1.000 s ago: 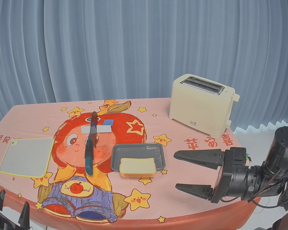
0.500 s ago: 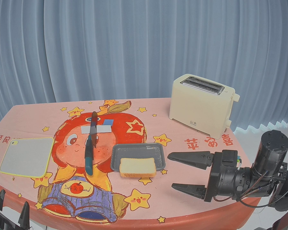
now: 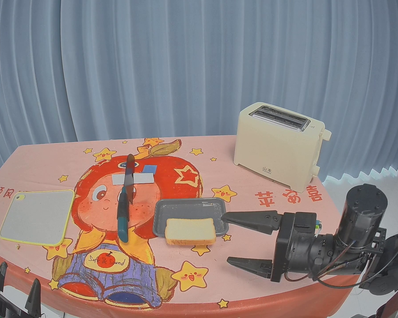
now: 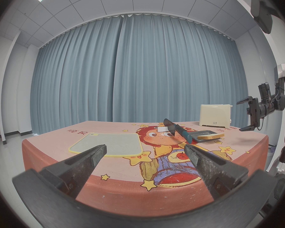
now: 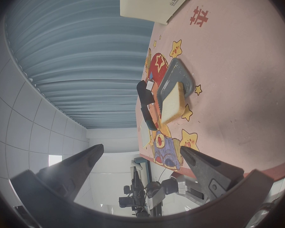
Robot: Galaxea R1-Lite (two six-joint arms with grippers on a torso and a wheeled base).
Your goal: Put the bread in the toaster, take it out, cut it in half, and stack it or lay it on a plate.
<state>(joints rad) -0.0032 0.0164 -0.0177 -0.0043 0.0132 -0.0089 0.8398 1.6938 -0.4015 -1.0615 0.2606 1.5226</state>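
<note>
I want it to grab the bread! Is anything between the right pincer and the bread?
Only the plate's rim. In the head view, just that and bare tablecloth separate the open right pincer from the bread.

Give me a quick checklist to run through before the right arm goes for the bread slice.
1. right end effector open: ok, jaws spread wide.
2. bread reachable: ok, it lies uncovered across the near rim of the grey plate.
3. Path to the bread free: ok, only the plate's rim lies between it and the right end effector.
4. toaster slots empty: cannot tell inside; nothing sticks out.
5. knife out of the way: ok, it lies left of the plate, apart from it.
6. left end effector clear: ok, open at the table's near edge.
</note>
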